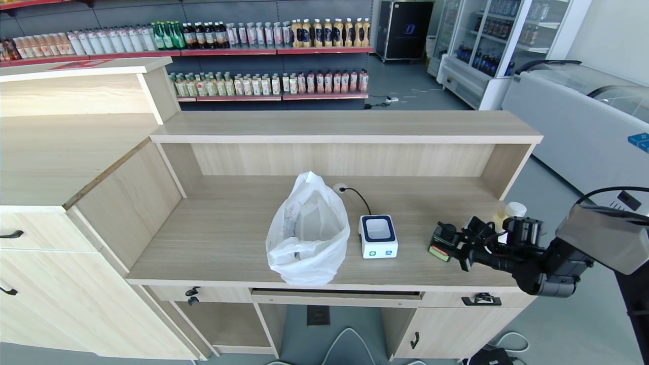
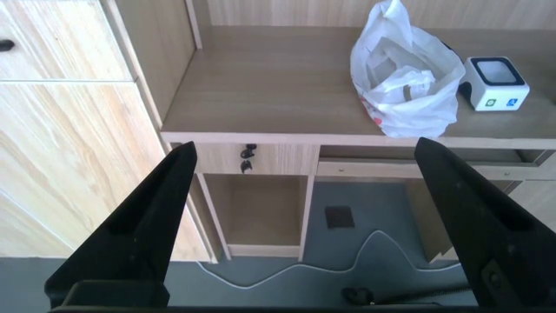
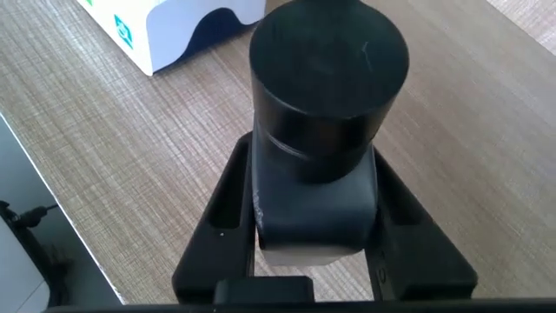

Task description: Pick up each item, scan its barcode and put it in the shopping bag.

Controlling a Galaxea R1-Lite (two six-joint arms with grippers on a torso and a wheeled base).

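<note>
1. Counter (image 1: pixel 228 238): I see a light wood checkout desk with a raised back ledge. All task items are on or above its work surface.

2. Shopping bag (image 1: pixel 308 238): a white, thin plastic bag standing near the middle of the counter, just left of the scanner, with its mouth open upward. In the left wrist view I can make out pale, boxy packets inside. I cannot identify them further.

3. Left gripper (image 2: pixel 306 149): the fingers are spread wide with nothing between them. It hangs off the front left of the counter, above the surface level.

4. Right gripper (image 3: pixel 314 174): the fingers are closed against both sides of the item. It sits over the right part of the counter, to the right of the scanner.

5. Scanner (image 1: pixel 377 236): a small white box with a dark window facing up. A black cable (image 1: pixel 357 195) runs from it to the back of the desk.

6. Item (image 3: pixel 328 87): a dark container with a wide black cylindrical cap. In the head view, a green and red patch shows at its lower edge. It stands upright between the fingers, cap end up, with the scanner just beyond.

7. White-capped bottle (image 1: pixel 514 209): it stands upright behind the right arm and has a yellowish body.
</note>
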